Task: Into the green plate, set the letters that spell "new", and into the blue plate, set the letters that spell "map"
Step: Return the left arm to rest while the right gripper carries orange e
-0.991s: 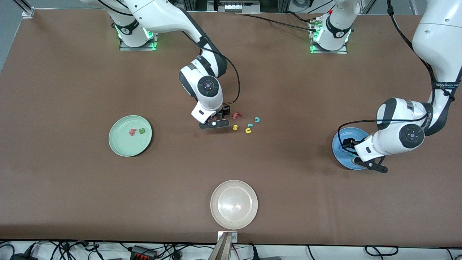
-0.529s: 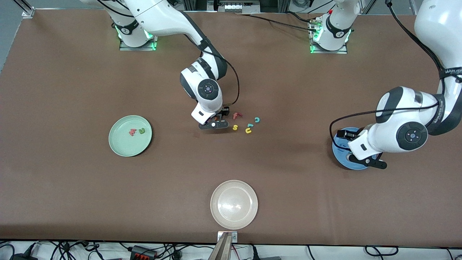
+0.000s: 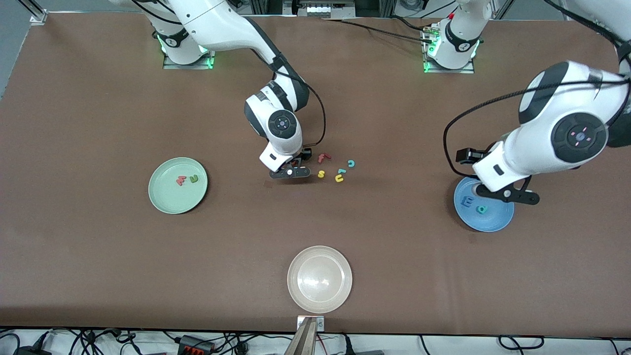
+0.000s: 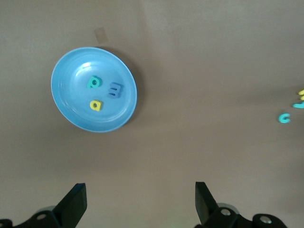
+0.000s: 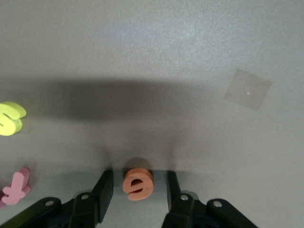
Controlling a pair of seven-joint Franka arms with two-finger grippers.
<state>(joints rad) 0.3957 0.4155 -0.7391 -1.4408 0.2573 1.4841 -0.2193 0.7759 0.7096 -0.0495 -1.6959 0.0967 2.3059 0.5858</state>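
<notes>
At the middle of the table, just beside the loose cluster of leftover letters, my right gripper (image 3: 291, 172) is down at the cloth with its jaws narrowed either side of the orange "e" (image 5: 137, 183), a thin gap showing on each flank, so I judge the pinch not yet made. I stand this way because the "e" is the last letter owed to the green plate (image 3: 162, 201), where the "w" (image 3: 181, 181) and "n" (image 3: 193, 178) lie. My left gripper (image 4: 140, 204) hangs wide and empty above the blue plate (image 4: 66, 111). The left wrist view alone shows "m" (image 4: 115, 90), "a" (image 4: 96, 104) and "p" (image 4: 94, 82) together; from the front, my arm hides the "a".
</notes>
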